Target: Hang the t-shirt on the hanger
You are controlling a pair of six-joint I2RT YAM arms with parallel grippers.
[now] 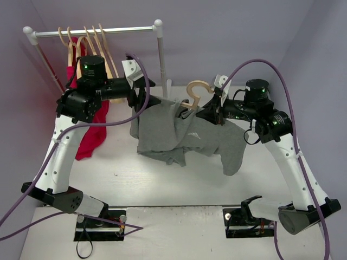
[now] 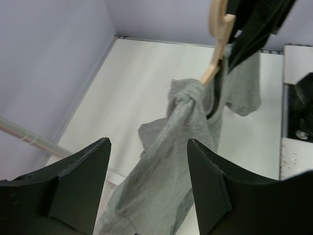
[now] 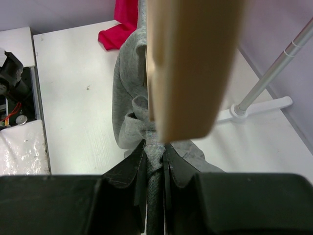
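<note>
One grip only: right gripper clamped on the t-shirt bunched mid-air beside the hanger, left gripper jaws apart at loose cloth; unheld, that side could slide off the hanger or drag it askew.

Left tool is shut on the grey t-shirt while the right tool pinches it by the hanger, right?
No: in the left wrist view the left tool stands open, the t-shirt hanging between its fingers. The right tool does pinch it by the hanger.

hanger arms mostly under t-shirt
</note>
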